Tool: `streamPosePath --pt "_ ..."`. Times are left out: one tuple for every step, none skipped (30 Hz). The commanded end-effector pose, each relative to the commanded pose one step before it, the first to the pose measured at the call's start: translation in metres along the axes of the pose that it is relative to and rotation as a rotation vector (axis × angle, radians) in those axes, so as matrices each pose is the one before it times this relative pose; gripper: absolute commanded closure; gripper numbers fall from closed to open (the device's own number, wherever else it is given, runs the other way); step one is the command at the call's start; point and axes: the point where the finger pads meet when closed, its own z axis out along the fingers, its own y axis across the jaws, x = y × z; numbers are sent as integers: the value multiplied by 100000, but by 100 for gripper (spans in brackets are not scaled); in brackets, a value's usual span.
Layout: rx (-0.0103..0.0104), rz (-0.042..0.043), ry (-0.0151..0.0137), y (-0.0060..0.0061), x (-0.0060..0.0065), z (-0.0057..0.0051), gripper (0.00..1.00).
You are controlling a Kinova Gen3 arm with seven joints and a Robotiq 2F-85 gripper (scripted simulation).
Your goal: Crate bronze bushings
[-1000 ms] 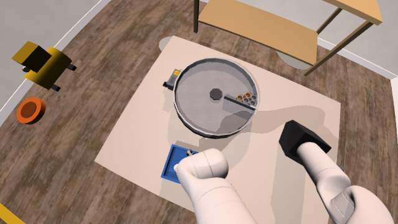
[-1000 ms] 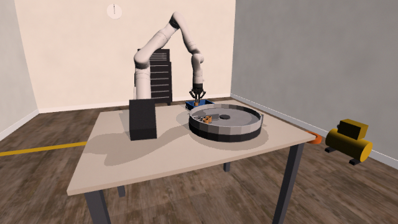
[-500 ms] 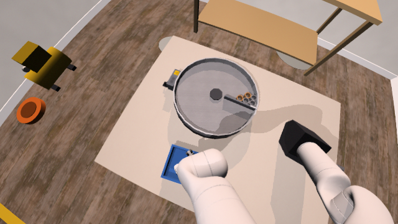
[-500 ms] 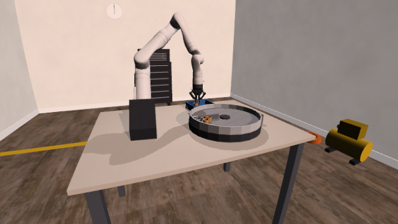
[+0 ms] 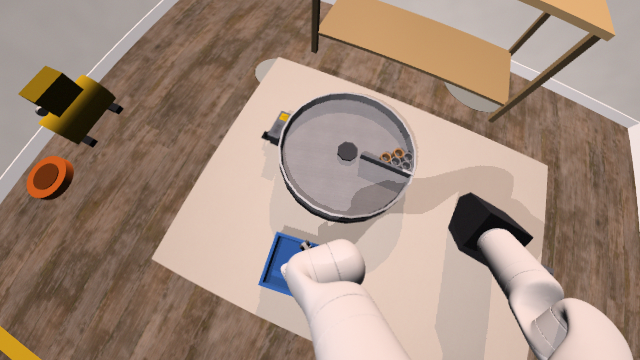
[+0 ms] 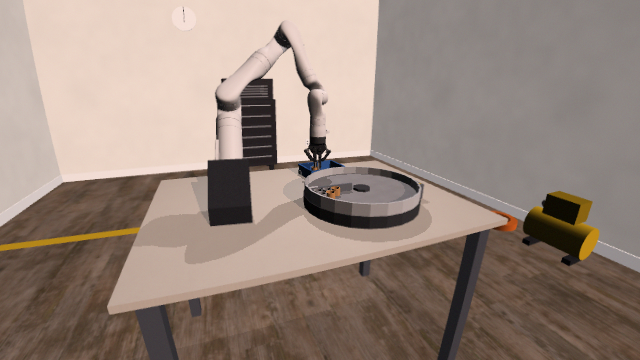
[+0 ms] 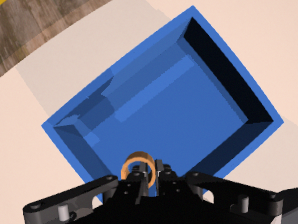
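End effector point(image 7: 141, 177) pinching bronze bushing point(image 7: 139, 167) above blue crate point(image 7: 220, 56) — hung at crate's 6 o'clock wall, positioned for drop; steel bushings point(image 5: 401, 161) left on turning table point(image 5: 320, 150).

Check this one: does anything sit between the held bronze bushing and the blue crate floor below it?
Nothing visible does. The gripper is shut on a bronze bushing, hanging above the blue crate near one corner, and the crate interior in the wrist view looks bare.
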Motion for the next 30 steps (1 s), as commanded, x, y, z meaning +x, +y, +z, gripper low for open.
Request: streamPosePath --pt "-34 35 37 23 4 262 100" --pt "4 2 -1 -1 -1 172 100" --pt "4 2 -1 -1 -1 172 100" --pt "4 2 -1 -1 -1 172 100" --pt "0 0 0 0 0 0 100" --pt "0 0 0 0 0 0 100" --pt "0 0 0 0 0 0 100" --pt "0 0 0 0 0 0 100" --pt "0 0 0 0 0 0 100" --pt "0 0 0 0 0 0 100" --pt "0 0 0 0 0 0 100" --pt "0 0 0 0 0 0 100" --pt "0 0 0 0 0 0 100" --pt "0 0 0 0 0 0 100" --pt "0 0 0 0 0 0 100" --pt "0 0 0 0 0 0 100" --pt "-17 -9 7 3 5 163 100" --pt "4 2 -1 -1 -1 172 100" --pt "4 2 -1 -1 -1 172 100" --pt "4 2 -1 -1 -1 172 100" --pt "4 2 -1 -1 -1 172 100" --pt "0 0 0 0 0 0 100" --pt "0 0 0 0 0 0 100" --pt "0 0 0 0 0 0 100" --pt "0 0 0 0 0 0 100" --pt "0 0 0 0 0 0 100" --pt "0 0 0 0 0 0 100" --pt "0 0 0 0 0 0 100" --pt "0 0 0 0 0 0 100" --pt "0 0 0 0 0 0 100"
